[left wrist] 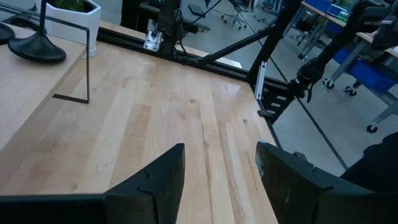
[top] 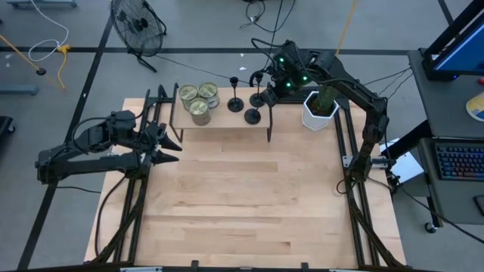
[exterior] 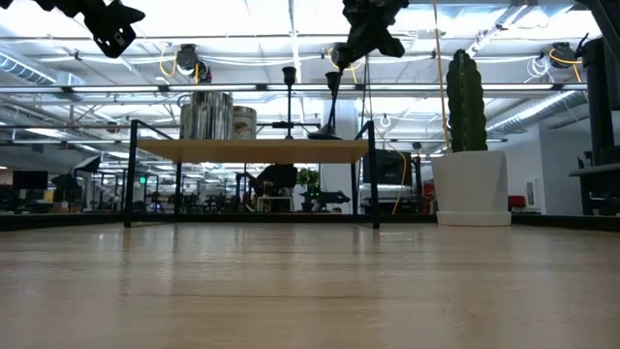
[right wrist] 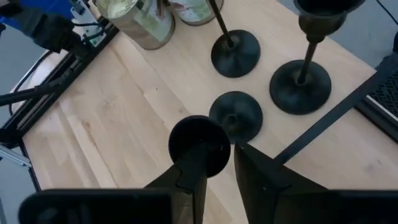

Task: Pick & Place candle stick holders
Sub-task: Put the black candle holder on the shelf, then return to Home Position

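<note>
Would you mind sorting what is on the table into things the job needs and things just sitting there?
Job items:
- three candle stick holders, standing on the small raised shelf
- right gripper, fingers parted just above one holder's cup

Just lying about:
- three tin cans on the shelf
- potted cactus
- left gripper, open, waiting at the table's left

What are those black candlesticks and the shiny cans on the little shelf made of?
The candlesticks look like metal with a matte black coating: thin stems, smooth dark bases with only a dull sheen, though plastic can't be ruled out. The cans look like tin or steel, with printed labels and bright mirror-like sides.
</note>
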Controlling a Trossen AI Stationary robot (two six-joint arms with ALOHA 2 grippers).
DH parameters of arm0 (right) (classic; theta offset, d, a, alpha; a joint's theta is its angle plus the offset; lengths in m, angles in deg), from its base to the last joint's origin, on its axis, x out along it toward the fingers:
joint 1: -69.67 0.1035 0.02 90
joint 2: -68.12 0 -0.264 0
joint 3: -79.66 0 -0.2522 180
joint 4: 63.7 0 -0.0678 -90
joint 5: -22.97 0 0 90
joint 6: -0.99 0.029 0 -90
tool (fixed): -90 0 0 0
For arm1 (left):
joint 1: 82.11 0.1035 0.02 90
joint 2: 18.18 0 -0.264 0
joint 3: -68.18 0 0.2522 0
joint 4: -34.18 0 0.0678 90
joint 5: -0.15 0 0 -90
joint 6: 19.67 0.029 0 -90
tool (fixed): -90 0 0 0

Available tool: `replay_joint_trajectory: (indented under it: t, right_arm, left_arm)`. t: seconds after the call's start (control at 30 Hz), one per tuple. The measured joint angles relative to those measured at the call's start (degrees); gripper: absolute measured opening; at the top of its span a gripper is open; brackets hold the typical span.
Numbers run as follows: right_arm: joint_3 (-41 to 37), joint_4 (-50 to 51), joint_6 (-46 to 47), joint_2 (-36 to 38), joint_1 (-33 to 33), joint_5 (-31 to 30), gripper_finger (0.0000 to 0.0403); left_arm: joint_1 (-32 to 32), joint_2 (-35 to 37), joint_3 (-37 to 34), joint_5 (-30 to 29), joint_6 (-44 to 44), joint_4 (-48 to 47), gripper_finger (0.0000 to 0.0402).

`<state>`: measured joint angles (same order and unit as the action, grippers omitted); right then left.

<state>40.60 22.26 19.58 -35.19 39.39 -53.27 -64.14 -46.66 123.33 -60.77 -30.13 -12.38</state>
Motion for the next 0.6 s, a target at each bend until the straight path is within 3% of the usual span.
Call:
replay_joint_trajectory:
  t: [0.6]
  right_arm:
    - [0.00,-6.53,-0.85,0.00,-0.02,1.46,0.0075]
  left_arm:
    - [-0.02,0.00,0.00,0.02,0.24,0.00,0.0205]
